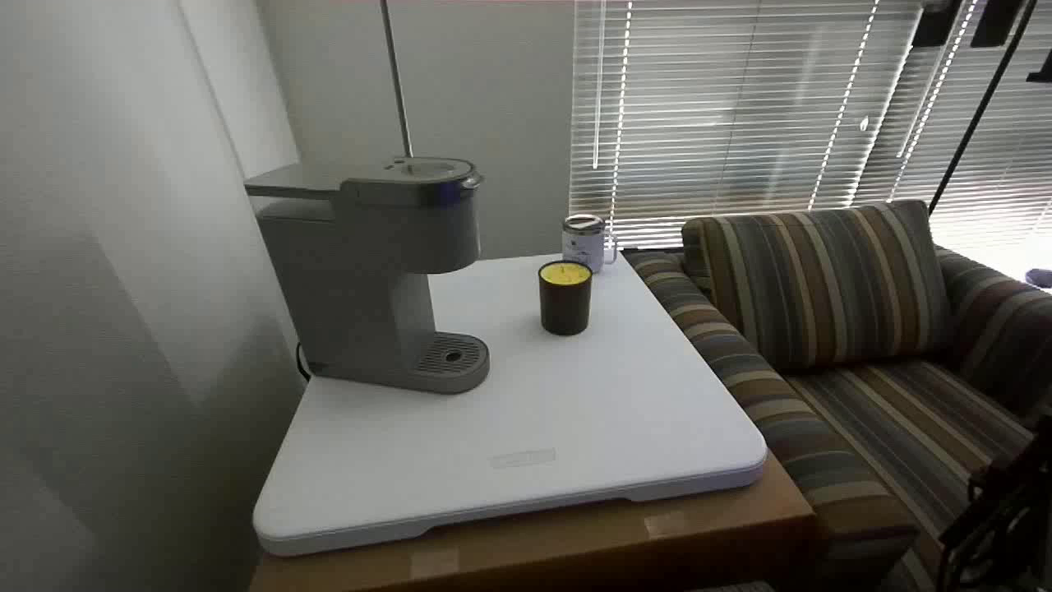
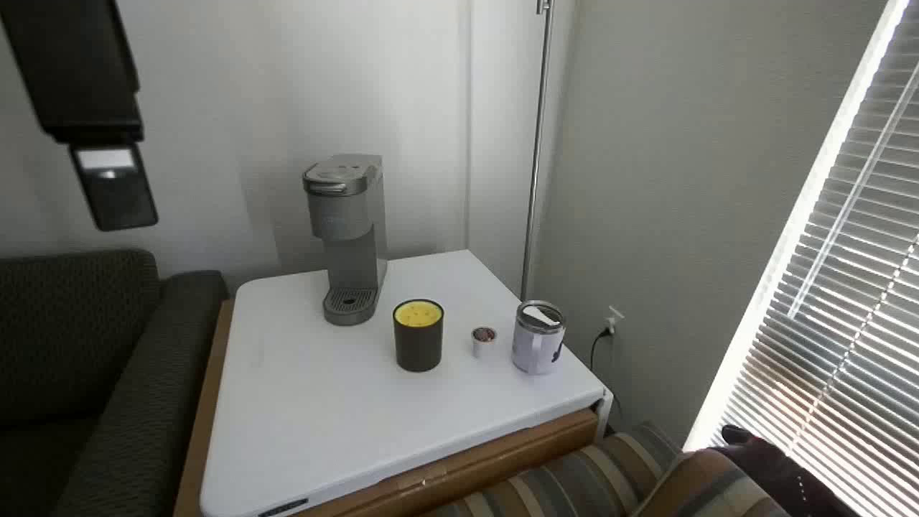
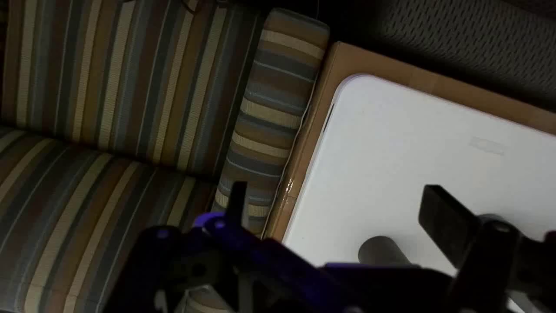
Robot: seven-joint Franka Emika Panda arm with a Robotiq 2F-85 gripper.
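My gripper point(image 3: 336, 191) stands open in the wrist view, its fingers wide apart with nothing between them. One dark finger point(image 2: 115, 187) also hangs high at the upper left of an exterior view, well above the tabletop. On the white surface are a grey coffee maker point(image 1: 370, 238), a dark cup with a yellow top point(image 2: 418, 348), a small pod point(image 2: 484, 341) and a white lidded mug point(image 2: 537, 345). The pod shows in only that exterior view. Below the gripper in the wrist view, a dark cylinder point(image 3: 380, 251), apparently the cup, is partly covered by the gripper body.
The white tabletop point(image 1: 592, 419) rests on a brown cardboard box point(image 1: 657, 526). Beside it stands a striped armchair point(image 1: 822, 288); a dark sofa point(image 2: 79, 373) borders another side. A metal pole point(image 2: 535, 179) rises behind, by the wall. Window blinds point(image 1: 740, 107) hang beyond.
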